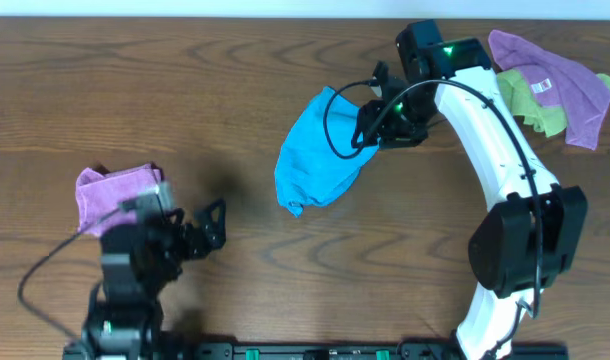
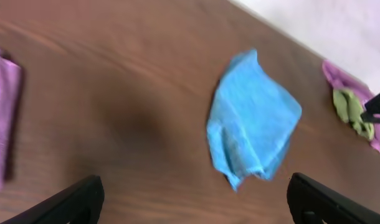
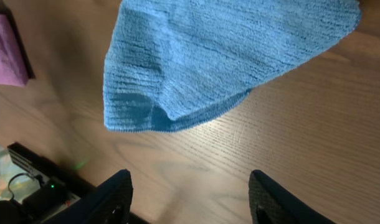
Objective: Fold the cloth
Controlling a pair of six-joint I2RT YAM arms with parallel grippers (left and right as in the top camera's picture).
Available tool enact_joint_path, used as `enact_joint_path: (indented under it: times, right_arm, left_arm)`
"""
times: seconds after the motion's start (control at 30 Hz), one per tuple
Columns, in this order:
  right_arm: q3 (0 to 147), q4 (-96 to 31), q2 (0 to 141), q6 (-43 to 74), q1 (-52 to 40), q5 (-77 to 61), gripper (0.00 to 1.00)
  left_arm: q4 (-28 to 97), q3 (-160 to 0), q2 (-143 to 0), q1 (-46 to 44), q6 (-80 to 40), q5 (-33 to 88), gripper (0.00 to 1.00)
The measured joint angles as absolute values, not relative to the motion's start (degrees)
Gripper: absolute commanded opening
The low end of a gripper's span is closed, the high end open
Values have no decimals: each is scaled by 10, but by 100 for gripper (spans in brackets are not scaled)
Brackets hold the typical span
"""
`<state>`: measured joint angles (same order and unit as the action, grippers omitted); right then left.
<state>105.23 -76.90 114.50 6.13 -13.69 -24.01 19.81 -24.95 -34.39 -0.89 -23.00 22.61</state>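
Right claw: released, empty, just beside cloth.
Cloth: rumpled on bench.
Left claw: released, well apart from cloth.

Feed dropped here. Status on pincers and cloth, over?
Left pincer open, away from cloth. Right pincer open at its edge. Cloth crumpled, unfolded. Purple cloth near left arm.

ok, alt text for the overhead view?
Sky-blue cloth lies rumpled on the table, right gripper at its edge. Left gripper, open, sits near a pink cloth; purple cloth and yellow-green cloth lie far right.
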Motion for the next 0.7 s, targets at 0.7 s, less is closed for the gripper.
enact_joint_path:
  times: [0.7]
  right_arm:
    - [828,-657,1145,128,-77,-303,55]
  left_arm:
    - [254,-506,-768,-126,-318,419,95]
